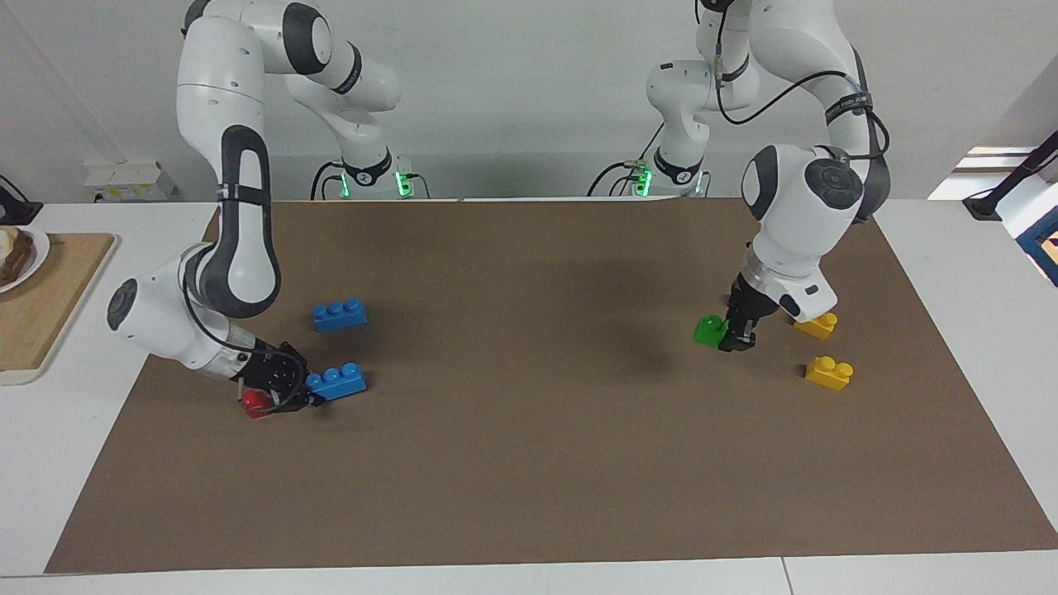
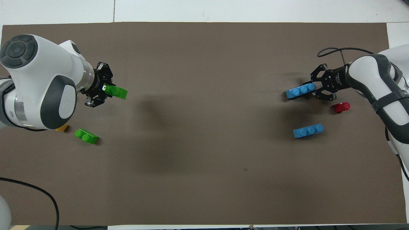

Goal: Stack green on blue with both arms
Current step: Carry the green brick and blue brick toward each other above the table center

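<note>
At the far left edge of the facing view a wooden board (image 1: 50, 306) was seen on the white table (image 1: 975, 273), off the brown mat (image 1: 529, 463).

In the lower left of that view the right hand (image 1: 310, 388) (image 2: 314, 89) was held low over the mat, clenched on one end of a blue brick (image 1: 337, 382) (image 2: 300, 91). The brick's studs were turned up and its free end pointed toward the middle of the frame. Whether it was lifted off the mat could not be told. A red brick (image 1: 256, 402) (image 2: 342, 107) lay just beside the hand, at its lower left. A second blue brick (image 1: 339, 316) (image 2: 308, 130) lay on the mat just above the held one in the frame, apart from it and ungripped.

The middle of the mat was crossed only by soft shadows.

At the centre right of the facing view the left hand (image 1: 736, 335) (image 2: 107, 91) was pointed downward, closed on a green brick (image 1: 709, 330) (image 2: 116, 92) that stuck out from the fingers toward the frame's centre. Two yellow bricks (image 1: 829, 372) lay to its right, one partly hidden under the wrist, the other a little lower in the frame. A second green brick (image 2: 86, 136) was shown only in the overhead view, at the centre left, below the left hand in that frame.
</note>
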Controlling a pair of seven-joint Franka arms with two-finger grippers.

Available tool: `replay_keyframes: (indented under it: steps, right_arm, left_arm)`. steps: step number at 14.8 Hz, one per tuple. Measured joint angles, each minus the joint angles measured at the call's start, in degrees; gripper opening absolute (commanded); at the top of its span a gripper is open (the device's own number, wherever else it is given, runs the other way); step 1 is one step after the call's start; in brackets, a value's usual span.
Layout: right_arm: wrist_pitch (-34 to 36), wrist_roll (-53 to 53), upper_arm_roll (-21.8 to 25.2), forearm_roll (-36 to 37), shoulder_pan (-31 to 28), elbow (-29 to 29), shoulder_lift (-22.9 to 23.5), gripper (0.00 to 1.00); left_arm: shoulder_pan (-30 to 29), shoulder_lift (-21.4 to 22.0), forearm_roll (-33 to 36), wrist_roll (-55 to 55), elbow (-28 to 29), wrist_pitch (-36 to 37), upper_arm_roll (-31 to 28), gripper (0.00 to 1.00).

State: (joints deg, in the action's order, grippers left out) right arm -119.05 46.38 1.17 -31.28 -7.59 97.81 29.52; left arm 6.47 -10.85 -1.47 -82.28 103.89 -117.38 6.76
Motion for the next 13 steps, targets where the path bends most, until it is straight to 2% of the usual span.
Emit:
replay_keyframes:
  steps: [3, 7, 9, 13]
  right_arm:
    - [2.4, 6.6, -0.6, -0.2, 1.7, -3.6, -0.6, 0.00]
    - [4.0, 22.9, -1.1, -0.4, 10.6, -8.5, -2.3, 0.00]
    - [1.6, 30.9, -1.3, -0.5, 16.0, -8.7, -3.0, 0.00]
    - [-7.7, 44.1, -1.5, -3.4, 26.4, -7.5, -2.6, 0.00]
  left_arm:
    - [1.2, 1.5, 0.0, -8.0, -0.1, 1.4, 0.1, 0.00]
    - [2.5, 1.8, 0.0, -12.7, -0.1, 2.7, 0.3, 0.00]
    - [2.8, 1.8, 0.0, -13.8, -0.2, 3.3, 0.4, 0.00]
    - [4.9, 1.9, 0.1, -18.3, -0.9, 5.1, 0.5, 0.00]
